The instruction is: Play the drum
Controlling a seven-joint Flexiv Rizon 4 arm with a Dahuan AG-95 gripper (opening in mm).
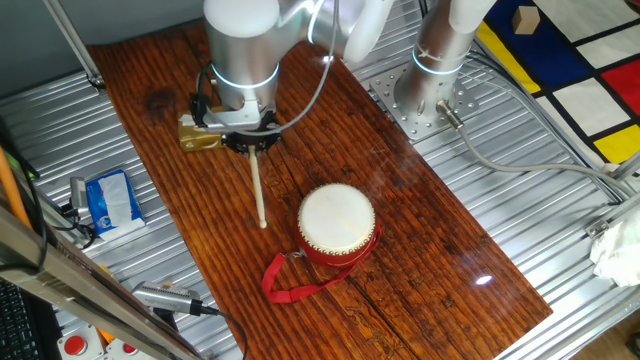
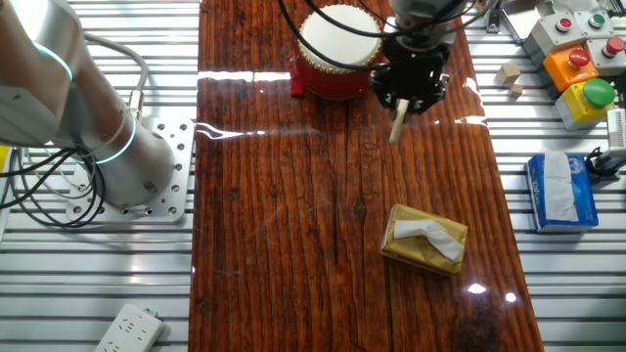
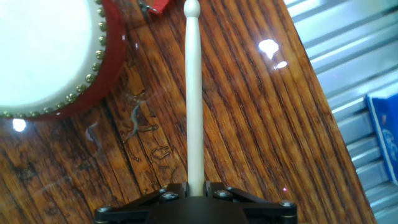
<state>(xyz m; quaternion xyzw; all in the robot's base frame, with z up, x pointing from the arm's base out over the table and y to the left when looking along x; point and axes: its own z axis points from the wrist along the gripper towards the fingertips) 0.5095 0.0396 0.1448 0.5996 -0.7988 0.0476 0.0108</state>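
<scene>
End effector (image 3: 194, 190) clamped on the butt of a pale wooden drumstick (image 3: 194, 93), stick pointing along the wooden counter (image 1: 420, 230), red drum (image 1: 338, 222) with cream skin resting just beside it, untouched, ribbon strap (image 1: 290, 280) trailing, tissue box (image 2: 424, 239) well apart.

A pale wooden stick (image 3: 194, 93) runs straight up the middle, its lower end clamped between the black jaws at the bottom edge, its rounded tip near the top edge. The drum (image 3: 56, 56) fills the top-left corner (cream skin, red body, a row of brass studs around the rim), lying beside the stick without touching it. Both sit over the dark, glossy wooden surface (image 3: 249, 124). A blue packet (image 3: 384, 134) shows past the surface's right edge.
</scene>
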